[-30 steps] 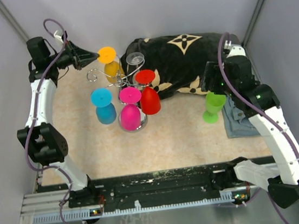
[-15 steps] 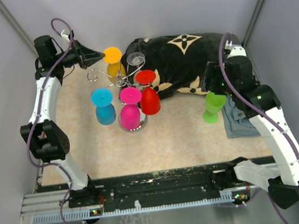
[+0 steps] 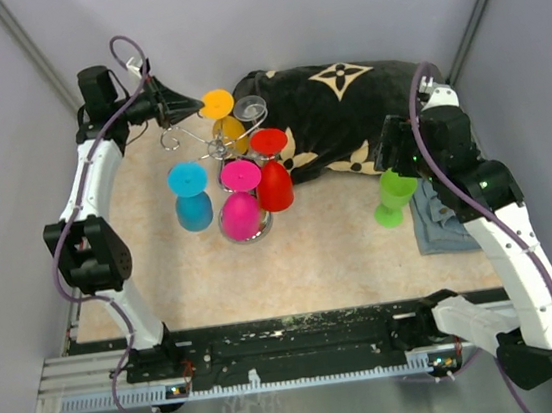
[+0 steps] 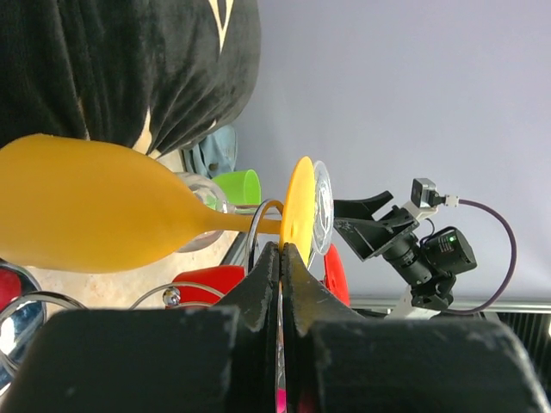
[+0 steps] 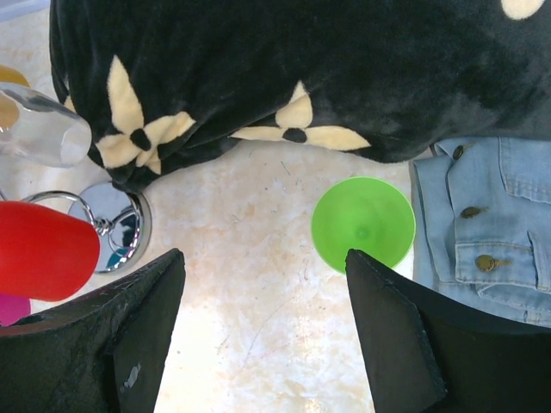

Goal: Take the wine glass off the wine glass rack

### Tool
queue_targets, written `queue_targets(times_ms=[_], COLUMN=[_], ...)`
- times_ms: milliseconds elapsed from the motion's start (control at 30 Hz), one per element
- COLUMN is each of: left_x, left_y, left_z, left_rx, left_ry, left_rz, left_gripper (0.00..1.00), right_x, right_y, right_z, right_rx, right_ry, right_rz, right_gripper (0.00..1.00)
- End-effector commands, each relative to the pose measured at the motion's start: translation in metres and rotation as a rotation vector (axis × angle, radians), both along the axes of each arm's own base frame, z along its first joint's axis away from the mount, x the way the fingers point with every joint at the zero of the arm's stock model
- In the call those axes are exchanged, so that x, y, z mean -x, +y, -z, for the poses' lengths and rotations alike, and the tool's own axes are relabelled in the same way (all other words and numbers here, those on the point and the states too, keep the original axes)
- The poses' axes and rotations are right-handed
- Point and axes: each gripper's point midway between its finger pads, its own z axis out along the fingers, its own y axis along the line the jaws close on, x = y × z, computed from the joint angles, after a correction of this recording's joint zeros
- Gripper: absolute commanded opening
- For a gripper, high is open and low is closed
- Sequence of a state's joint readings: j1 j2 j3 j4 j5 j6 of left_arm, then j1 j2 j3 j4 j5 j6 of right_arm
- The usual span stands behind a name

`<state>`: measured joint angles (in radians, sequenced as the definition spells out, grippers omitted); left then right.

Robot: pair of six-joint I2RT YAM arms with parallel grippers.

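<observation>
The wine glass rack (image 3: 211,150) is a silver wire stand with curled arms; its chrome base shows in the right wrist view (image 5: 116,225). Yellow (image 3: 231,131), clear (image 3: 250,108), red (image 3: 275,181), pink (image 3: 240,211) and blue (image 3: 192,195) glasses hang on it upside down. My left gripper (image 3: 198,105) is shut on the rim of the yellow glass's foot (image 4: 299,206), with the bowl (image 4: 95,211) tilted away from it. My right gripper (image 5: 263,258) is open and empty above the table, beside a green glass (image 5: 362,224) that stands on the table (image 3: 394,195).
A black blanket with cream flowers (image 3: 335,109) lies behind the rack. A folded denim garment (image 5: 482,232) lies just right of the green glass. Grey walls close in the back and both sides.
My left gripper has moved right toward the rack with the yellow glass's foot in it, and the yellow glass shifted with it. The right arm has barely moved.
</observation>
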<state>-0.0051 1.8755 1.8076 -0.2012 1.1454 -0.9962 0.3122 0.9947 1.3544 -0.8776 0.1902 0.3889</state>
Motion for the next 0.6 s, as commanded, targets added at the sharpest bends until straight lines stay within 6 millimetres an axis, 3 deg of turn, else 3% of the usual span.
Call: queue_targets(times_ms=[0,300,567], left_x=[0.020,0.040,0.045], left_y=[-0.001,0.018,0.035], left_z=[-0.019,-0.021,-0.025], left_rx=[0.004,0.002,-0.002], left_ry=[-0.067,-0.054,-0.063], left_rz=[0.025,-0.032,-0.072], left_gripper=[0.00,0.00,0.00], right_x=[0.000,-0.007,-0.015], right_y=[0.000,0.005,0.012], right_z=[-0.008,-0.005,-0.002], right_rx=[-0.012,-0.008,-0.007], right_ry=[-0.035,-0.029,-0.028], right_rz=[0.008,-0.017,-0.044], right_gripper=[0.76,0.76,0.76])
